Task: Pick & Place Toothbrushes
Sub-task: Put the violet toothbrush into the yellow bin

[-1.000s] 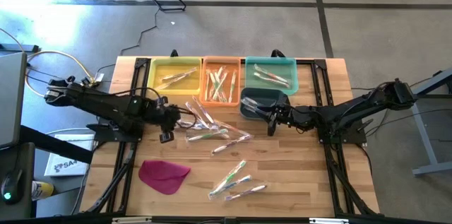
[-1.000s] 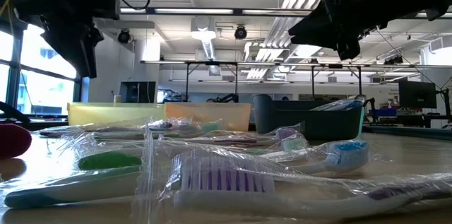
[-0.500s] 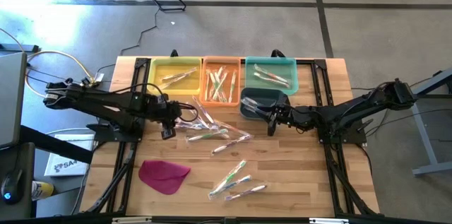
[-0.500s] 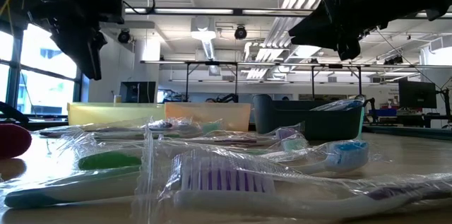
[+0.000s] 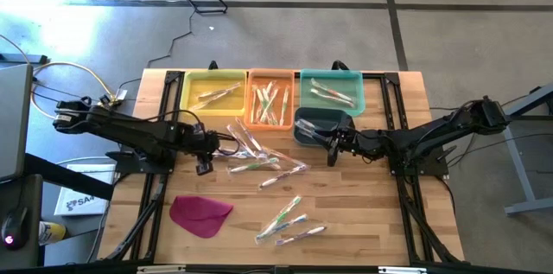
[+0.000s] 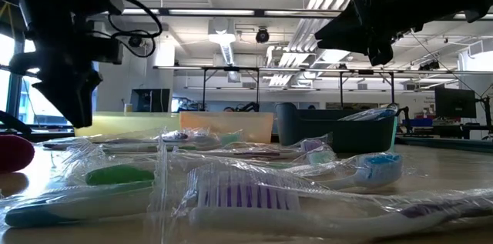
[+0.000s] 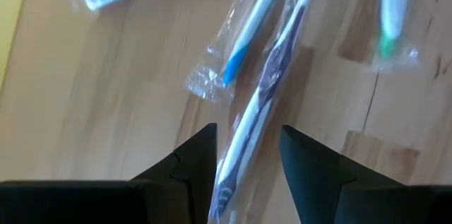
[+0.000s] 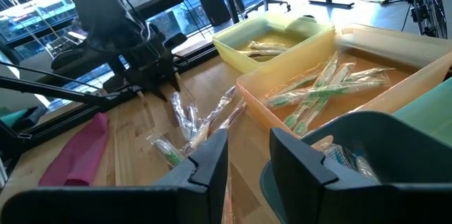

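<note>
Wrapped toothbrushes lie in a loose pile [image 5: 255, 157] at mid-table, and a smaller group [image 5: 289, 222] lies nearer the front edge. My left gripper [image 5: 214, 144] is open and low over the pile's left end. In the left wrist view its fingers [image 7: 247, 159] stand on either side of a purple-and-white toothbrush [image 7: 267, 90] without touching it. A blue-handled one [image 7: 247, 33] lies beside that. My right gripper [image 5: 332, 151] is open and hovers by the dark bin [image 5: 320, 125], holding nothing.
Along the far edge stand a yellow bin [image 5: 186, 92], an orange bin [image 5: 252, 105] and a teal bin [image 5: 358, 92], each holding toothbrushes. A magenta cloth [image 5: 200, 213] lies front left. Bare wood shows at front right.
My left gripper has come down toward the table over the left end of the toothbrush pile, staying open. The right arm and the toothbrushes have kept still.
</note>
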You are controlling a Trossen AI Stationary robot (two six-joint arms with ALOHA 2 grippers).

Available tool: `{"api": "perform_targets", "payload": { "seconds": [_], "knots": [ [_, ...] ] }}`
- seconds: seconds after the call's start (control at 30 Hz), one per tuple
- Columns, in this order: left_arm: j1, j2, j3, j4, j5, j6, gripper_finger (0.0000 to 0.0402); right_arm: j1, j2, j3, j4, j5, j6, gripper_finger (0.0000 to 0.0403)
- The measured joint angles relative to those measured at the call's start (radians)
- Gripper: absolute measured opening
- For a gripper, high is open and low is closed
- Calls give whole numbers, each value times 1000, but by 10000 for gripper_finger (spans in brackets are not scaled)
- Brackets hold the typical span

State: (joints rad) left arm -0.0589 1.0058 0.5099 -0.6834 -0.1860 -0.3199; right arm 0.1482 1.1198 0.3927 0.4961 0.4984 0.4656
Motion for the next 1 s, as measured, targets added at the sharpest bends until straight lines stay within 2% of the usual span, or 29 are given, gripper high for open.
{"api": "perform_targets", "payload": {
  "seconds": [0.1,1.0],
  "knots": [
    [0,0,-12,38,0,-2,148,0,0,0,0,0,0,98],
    [0,0,-15,39,8,-3,148,0,0,0,0,0,0,98]
  ]
}}
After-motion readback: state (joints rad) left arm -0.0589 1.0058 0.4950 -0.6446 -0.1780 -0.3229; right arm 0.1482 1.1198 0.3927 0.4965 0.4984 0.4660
